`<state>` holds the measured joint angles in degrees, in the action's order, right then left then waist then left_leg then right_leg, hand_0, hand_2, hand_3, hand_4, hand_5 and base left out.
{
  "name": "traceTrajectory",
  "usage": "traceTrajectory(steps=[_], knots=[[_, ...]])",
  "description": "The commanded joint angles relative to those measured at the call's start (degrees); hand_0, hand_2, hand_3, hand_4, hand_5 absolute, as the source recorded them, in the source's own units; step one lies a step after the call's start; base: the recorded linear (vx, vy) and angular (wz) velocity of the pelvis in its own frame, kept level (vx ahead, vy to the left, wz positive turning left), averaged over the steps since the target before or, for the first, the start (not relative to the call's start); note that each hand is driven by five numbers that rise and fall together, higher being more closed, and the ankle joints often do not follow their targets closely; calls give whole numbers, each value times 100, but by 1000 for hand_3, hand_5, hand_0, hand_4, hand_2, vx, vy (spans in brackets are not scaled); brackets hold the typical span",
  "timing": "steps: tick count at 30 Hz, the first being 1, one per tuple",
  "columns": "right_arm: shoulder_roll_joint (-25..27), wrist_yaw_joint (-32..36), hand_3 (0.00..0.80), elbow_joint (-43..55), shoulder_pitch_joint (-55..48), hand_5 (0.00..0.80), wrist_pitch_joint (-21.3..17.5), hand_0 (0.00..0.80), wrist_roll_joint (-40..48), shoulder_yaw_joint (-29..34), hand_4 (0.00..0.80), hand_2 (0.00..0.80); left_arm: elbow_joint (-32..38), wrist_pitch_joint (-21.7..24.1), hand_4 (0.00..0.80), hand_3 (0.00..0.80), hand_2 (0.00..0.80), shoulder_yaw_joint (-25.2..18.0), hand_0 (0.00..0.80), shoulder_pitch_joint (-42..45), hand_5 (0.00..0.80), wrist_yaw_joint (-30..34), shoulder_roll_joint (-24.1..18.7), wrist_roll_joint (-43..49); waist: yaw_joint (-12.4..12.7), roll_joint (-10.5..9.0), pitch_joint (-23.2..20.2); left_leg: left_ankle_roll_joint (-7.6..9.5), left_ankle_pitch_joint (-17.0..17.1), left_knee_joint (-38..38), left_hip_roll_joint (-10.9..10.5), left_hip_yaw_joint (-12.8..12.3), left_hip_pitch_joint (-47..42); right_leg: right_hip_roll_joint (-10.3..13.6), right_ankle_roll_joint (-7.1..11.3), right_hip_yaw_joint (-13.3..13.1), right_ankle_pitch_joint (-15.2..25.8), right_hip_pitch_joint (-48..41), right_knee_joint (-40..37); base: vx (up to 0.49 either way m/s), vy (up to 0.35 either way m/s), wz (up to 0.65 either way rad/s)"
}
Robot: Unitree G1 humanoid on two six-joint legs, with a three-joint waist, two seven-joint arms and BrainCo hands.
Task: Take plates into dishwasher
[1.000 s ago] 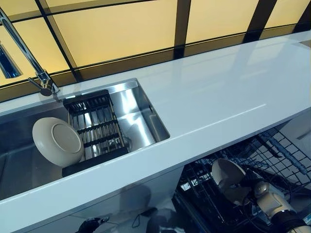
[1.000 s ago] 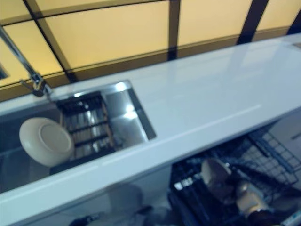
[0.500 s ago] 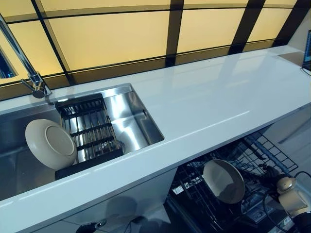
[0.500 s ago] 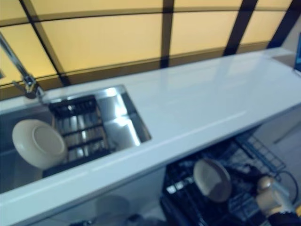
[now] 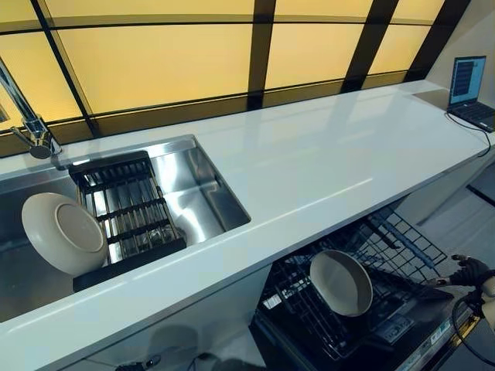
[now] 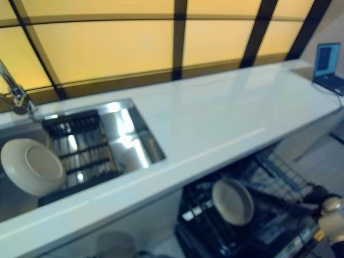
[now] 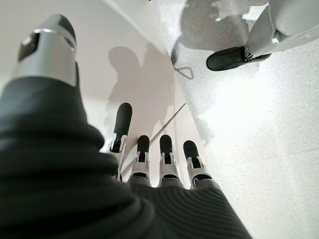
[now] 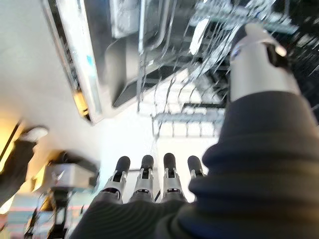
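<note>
A cream plate (image 5: 341, 282) stands on edge in the pulled-out dishwasher rack (image 5: 402, 247) under the counter. A second cream plate (image 5: 63, 233) leans against the black dish rack (image 5: 124, 216) in the steel sink (image 5: 205, 189). My right hand (image 5: 472, 272) is at the rack's right edge, apart from the plate, open and empty; its fingers (image 8: 144, 179) are straight in the right wrist view. My left hand (image 7: 149, 159) hangs low over the floor, open and empty.
A white counter (image 5: 325, 154) runs across the view above the dishwasher. A tap (image 5: 27, 127) stands at the sink's far left. A laptop (image 5: 469, 89) sits at the counter's far right end. The dishwasher door (image 5: 418, 348) lies open below the rack.
My right hand has let go of the plate in the dishwasher rack and drawn back to the right. The camera has turned to the right.
</note>
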<state>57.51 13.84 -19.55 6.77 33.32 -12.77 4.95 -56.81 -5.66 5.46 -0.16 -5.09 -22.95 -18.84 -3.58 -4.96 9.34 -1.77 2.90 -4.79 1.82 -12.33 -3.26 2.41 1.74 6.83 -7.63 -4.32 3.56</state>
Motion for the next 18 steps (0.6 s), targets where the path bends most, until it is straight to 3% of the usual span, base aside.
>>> traceTrajectory(steps=[1, 8, 13, 18], knots=[[768, -615, 0, -251, 551, 0, -76, 0, 56, 225, 0, 0, -40, 109, 0, 0, 0, -118, 0, -279, 0, -99, -197, 57, 181, -206, -179, 298, -555, 207, -101, 223, -79, 58, 626, 19, 793, 342, -12, -16, -31, 1], [1817, -1384, 0, -966, 1911, 0, -249, 0, 233, -348, 0, 0, 6, 91, 0, 0, 0, 237, 0, -299, 0, -144, -328, -51, 486, -359, -214, 312, -530, 211, -124, 374, -52, 61, 625, 169, 824, 257, -82, 7, -32, 3], [2128, -1729, 0, -1263, 2948, 0, -387, 0, 567, -1096, 0, 0, -89, 137, 0, 0, 0, 381, 0, -333, 0, -187, -353, -58, 623, -429, -256, 302, -504, 198, -146, 461, -27, 85, 619, 287, 818, 193, -146, 21, -16, 14], [2309, -2119, 0, -1296, 4132, 0, -769, 0, 913, -2002, 0, 0, -167, 157, 0, 0, 0, 463, 0, -326, 0, -149, -407, -17, 758, -495, -305, 289, -482, 185, -168, 580, 0, 112, 615, 416, 795, 131, -189, 30, -3, 13]])
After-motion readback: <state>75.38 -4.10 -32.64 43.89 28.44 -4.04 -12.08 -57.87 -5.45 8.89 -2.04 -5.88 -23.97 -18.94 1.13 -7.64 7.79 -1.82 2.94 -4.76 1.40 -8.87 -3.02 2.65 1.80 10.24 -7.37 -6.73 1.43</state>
